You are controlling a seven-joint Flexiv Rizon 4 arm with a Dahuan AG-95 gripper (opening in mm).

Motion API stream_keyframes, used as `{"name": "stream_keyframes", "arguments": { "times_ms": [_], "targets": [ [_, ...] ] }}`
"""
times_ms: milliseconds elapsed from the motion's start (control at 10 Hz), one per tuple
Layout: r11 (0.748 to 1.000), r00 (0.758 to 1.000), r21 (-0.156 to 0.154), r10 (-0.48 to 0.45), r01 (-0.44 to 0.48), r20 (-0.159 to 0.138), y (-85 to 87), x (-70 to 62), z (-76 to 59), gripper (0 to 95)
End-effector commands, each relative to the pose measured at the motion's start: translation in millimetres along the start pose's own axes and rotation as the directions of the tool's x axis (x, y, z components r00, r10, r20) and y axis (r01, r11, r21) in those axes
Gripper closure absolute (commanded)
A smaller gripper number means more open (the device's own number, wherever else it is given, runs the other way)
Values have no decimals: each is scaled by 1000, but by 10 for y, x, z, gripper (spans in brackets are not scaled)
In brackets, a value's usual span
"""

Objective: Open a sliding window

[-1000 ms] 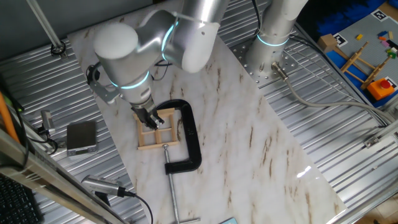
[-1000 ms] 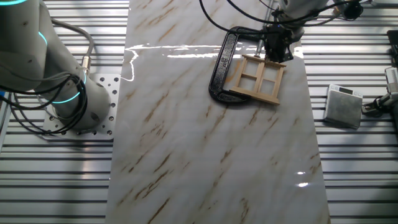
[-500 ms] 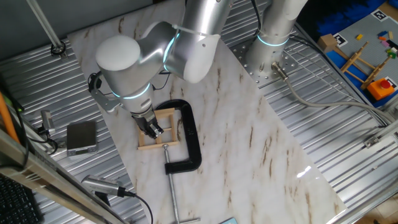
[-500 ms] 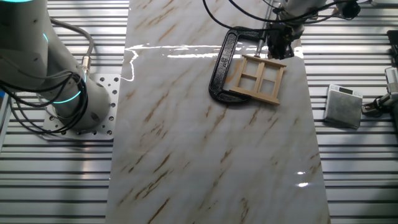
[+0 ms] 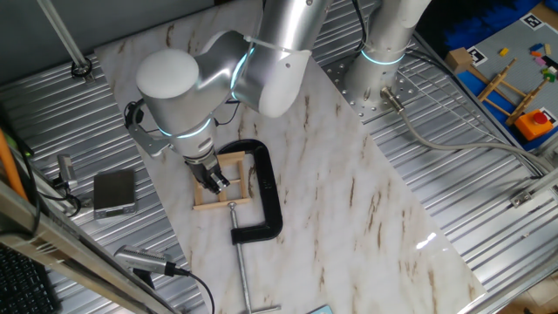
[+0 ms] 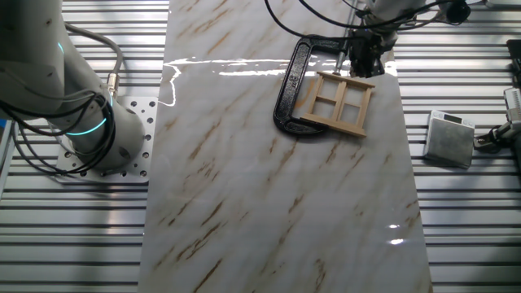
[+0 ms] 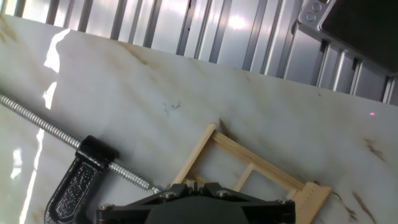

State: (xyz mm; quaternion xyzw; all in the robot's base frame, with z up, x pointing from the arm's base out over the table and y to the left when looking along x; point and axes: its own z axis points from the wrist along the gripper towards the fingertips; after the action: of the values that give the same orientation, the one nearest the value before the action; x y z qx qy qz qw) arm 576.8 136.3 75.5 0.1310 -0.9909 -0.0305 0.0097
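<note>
The sliding window (image 5: 228, 189) is a small light-wood frame with four panes, lying flat on the marble board and held by a black C-clamp (image 5: 266, 194). My gripper (image 5: 213, 179) is over the window's left part, its fingertips well above the wood. In the other fixed view the gripper (image 6: 363, 62) stands at the far edge of the window (image 6: 337, 103), next to the clamp (image 6: 287, 89). In the hand view the fingers (image 7: 168, 194) are close together above the frame (image 7: 249, 163); their tips are hidden, and the clamp's screw (image 7: 43, 123) runs to the left.
A grey box (image 5: 114, 192) lies on the ribbed metal table left of the board, also in the other fixed view (image 6: 449, 138). A second arm's base (image 5: 377, 74) stands at the back. Coloured toys (image 5: 514, 78) lie far right.
During the first half second my gripper moved a little across the window, away from the clamp's back bar. Since then nothing has visibly moved.
</note>
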Motion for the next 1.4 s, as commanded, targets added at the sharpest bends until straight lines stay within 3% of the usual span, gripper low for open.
{"name": "stream_keyframes", "arguments": {
  "times_ms": [100, 300, 600, 1400],
  "targets": [
    [1000, 1000, 0, 17, -17, 0, -4, -2, 2, 950],
    [1000, 1000, -9, -6, 6, 2, -4, -2, 2, 950],
    [1000, 1000, -7, -18, 18, -19, -4, -2, 2, 950],
    [999, 999, -19, -28, 27, -25, -4, -2, 2, 950]
  ]
}}
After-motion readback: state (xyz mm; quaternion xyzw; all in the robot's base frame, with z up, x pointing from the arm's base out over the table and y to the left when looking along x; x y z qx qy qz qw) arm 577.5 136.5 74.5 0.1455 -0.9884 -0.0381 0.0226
